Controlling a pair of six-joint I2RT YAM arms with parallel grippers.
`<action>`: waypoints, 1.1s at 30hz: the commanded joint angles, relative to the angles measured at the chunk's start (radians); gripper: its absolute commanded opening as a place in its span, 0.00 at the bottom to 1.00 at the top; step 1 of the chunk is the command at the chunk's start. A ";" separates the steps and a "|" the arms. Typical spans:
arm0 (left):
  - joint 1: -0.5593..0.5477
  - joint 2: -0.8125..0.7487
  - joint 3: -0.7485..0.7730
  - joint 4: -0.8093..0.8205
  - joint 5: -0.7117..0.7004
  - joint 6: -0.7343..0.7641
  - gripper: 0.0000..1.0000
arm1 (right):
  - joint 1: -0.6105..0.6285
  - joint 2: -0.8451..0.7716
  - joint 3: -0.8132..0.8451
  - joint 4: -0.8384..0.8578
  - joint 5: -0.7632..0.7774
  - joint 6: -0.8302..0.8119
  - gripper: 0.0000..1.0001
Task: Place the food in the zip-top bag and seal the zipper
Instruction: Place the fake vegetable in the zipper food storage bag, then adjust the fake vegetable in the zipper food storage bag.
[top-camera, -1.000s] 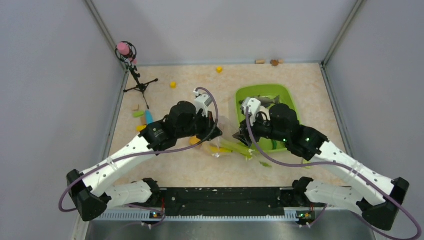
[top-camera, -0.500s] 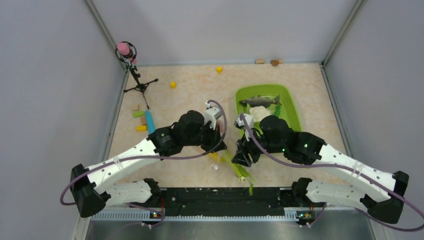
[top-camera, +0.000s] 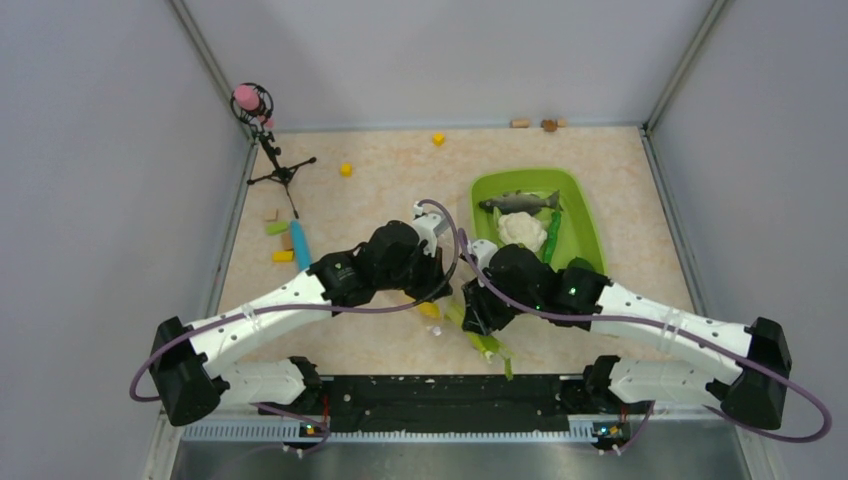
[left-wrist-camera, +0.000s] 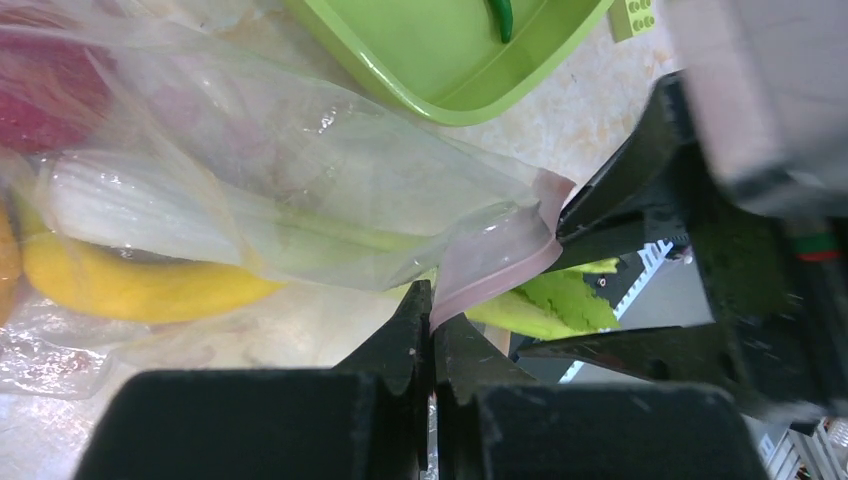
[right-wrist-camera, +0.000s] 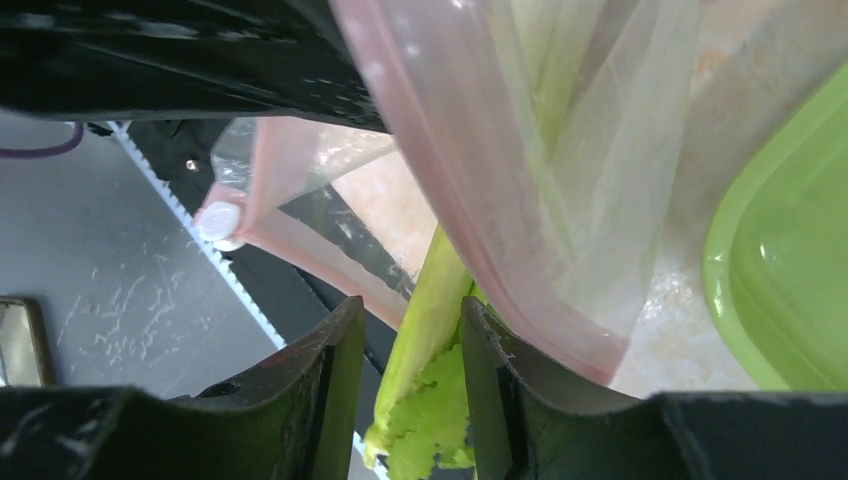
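The clear zip-top bag (left-wrist-camera: 300, 150) lies between my two grippers and holds a white stalk (left-wrist-camera: 140, 205), a yellow piece (left-wrist-camera: 130, 285) and something red. My left gripper (left-wrist-camera: 432, 300) is shut on the pink zipper (left-wrist-camera: 500, 265) at the bag's mouth. A green leafy stalk (right-wrist-camera: 430, 330) sticks out of the mouth toward the near edge; it also shows in the top view (top-camera: 487, 346). My right gripper (right-wrist-camera: 412, 310) is open, with the stalk between its fingers, touching the right one. The zipper (right-wrist-camera: 520, 300) runs just beside it. In the top view both grippers (top-camera: 432, 290) (top-camera: 470, 312) meet over the bag.
The lime-green tray (top-camera: 578, 238) at the right holds a grey fish (top-camera: 518, 202), a white cauliflower (top-camera: 522, 230) and a green pepper (top-camera: 550, 238). Small blocks (top-camera: 282, 240) lie at the left, a microphone stand (top-camera: 268, 140) at the back left. The near table edge and black rail (top-camera: 450, 390) are close.
My right gripper has left the tray and come to the bag's mouth at the near side. My left gripper has come down with the bag. The leafy stalk now points toward the near edge.
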 joint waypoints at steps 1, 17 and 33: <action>0.000 -0.006 0.032 0.039 -0.015 -0.011 0.00 | 0.007 0.005 -0.038 0.093 0.048 0.101 0.40; 0.000 -0.009 -0.004 0.087 0.036 -0.024 0.00 | 0.006 0.053 -0.227 0.252 0.176 0.199 0.58; 0.000 -0.026 -0.013 0.081 -0.010 -0.031 0.00 | 0.008 0.128 -0.266 0.392 0.065 0.221 0.07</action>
